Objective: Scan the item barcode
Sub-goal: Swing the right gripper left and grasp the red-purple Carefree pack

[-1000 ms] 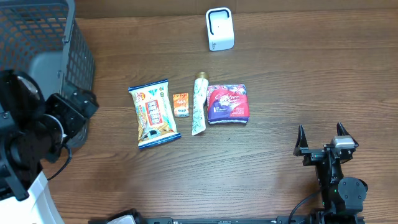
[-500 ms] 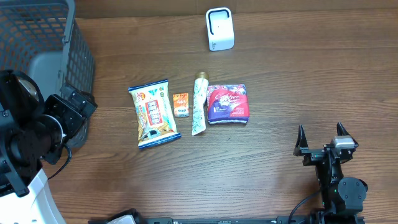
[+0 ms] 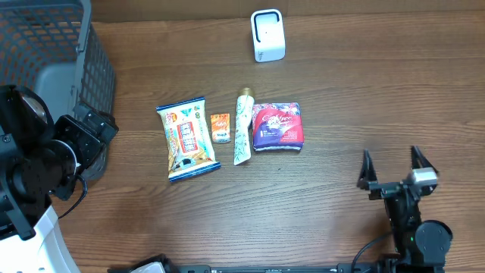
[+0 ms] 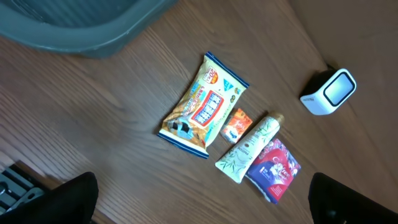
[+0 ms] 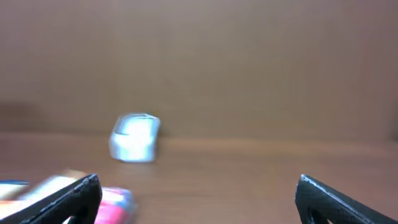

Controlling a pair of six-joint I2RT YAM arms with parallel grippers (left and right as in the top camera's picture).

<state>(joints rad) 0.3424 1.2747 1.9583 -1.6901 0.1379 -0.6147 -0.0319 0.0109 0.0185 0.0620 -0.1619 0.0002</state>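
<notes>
Here, closest in, the right gripper [image 3: 391, 170] stands over bare table [image 3: 318, 212] with its 2 fingers spread wide and nothing between them. The left gripper [image 4: 202, 202] is likewise spread and empty, up beside the grey basket [image 3: 45, 53].

Mid-table, well apart from both, 4 items lie flat in a row: a snack packet [image 3: 187, 139], a small orange sachet [image 3: 220, 127], a pale tube [image 3: 242, 136] and a purple soft pack [image 3: 277, 126]. The tube and the purple pack lie just beside each other, perhaps touching. Which one is to be scanned I cannot tell, and no barcode is legible on any upper face.

All 4 look light. The packet and the purple pack are probably soft and crinkly with slick film, so a pinch across a narrow side should hold better than one on the flat face. The tube looks stiffer and narrow enough to take across its body. The sachet lies thin and low, so it is likely the hardest to lift.

Farthest off, the white scanner [image 3: 267, 35] stands by the back edge. The grip should leave the code side free to face it.
</notes>
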